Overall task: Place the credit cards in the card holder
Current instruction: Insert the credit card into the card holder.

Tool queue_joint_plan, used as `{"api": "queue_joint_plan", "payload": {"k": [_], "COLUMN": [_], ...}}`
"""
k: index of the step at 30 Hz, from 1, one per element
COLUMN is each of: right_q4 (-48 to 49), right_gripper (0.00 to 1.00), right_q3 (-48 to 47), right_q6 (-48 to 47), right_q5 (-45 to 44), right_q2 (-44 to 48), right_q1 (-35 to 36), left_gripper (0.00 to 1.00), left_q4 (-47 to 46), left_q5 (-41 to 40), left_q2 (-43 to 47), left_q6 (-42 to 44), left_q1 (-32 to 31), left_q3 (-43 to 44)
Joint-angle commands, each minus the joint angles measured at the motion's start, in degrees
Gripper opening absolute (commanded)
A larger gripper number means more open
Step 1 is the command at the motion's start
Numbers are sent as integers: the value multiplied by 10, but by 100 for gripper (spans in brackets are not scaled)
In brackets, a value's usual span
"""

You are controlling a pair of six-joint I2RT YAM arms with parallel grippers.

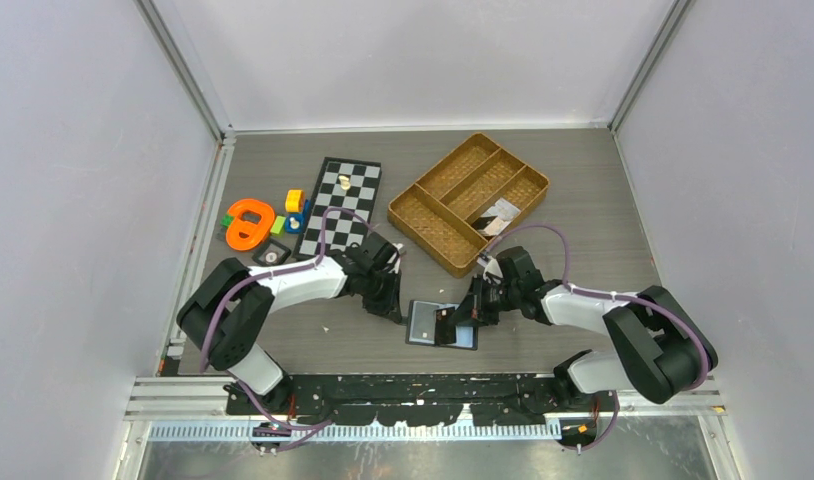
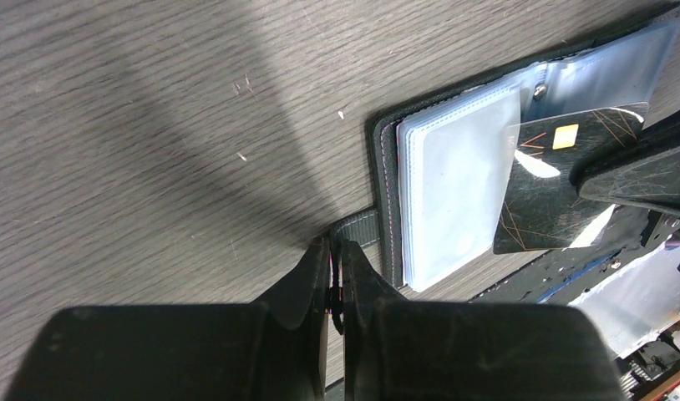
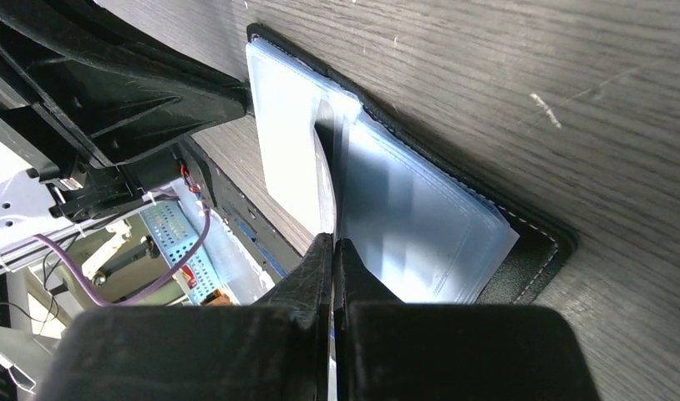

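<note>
The card holder (image 1: 428, 322) lies open on the table near the front edge, its bluish clear pockets (image 2: 454, 200) facing up. My left gripper (image 1: 393, 312) is shut on the holder's snap strap (image 2: 357, 227) at its left edge, as the left wrist view (image 2: 337, 246) shows. My right gripper (image 1: 455, 322) is shut on a dark credit card (image 2: 562, 180) with a gold chip. The card lies tilted over the pockets' right side. In the right wrist view (image 3: 332, 244) this card (image 3: 327, 142) shows edge-on among the pockets (image 3: 420, 217). More cards (image 1: 499, 213), whitish and dark, lie in the brown tray.
The brown woven divided tray (image 1: 428, 215) stands behind the holder. A black-and-white chessboard (image 1: 340, 203) lies at the back left, with orange, yellow and green toys (image 1: 251, 222) beside it. The table's front rail (image 1: 423, 385) is just below the holder.
</note>
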State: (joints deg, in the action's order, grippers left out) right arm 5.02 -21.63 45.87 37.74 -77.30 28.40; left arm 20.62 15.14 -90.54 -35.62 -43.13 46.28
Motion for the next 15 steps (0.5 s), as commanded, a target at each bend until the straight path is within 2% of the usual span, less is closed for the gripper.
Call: {"api": "queue_joint_plan", "payload": {"k": [1,3,15], "right_q4": [10,7,14], "right_gripper": [0,1,0], "right_q3": [6,5,4], "right_q6": [-12,-16,-29], "right_q5": [-30,-35,-54], "right_q2": [-12,-12,-28], "right_q1": [3,3,3], "left_gripper": [3,0,0], "left_q4": [13,18,20], "left_q5": [-17,-22,-22], "left_q2": [-10,-12,-20], "left_q6": [8,9,10], "left_q1": [-3,-3,-3], "left_q3": [17,18,22]}}
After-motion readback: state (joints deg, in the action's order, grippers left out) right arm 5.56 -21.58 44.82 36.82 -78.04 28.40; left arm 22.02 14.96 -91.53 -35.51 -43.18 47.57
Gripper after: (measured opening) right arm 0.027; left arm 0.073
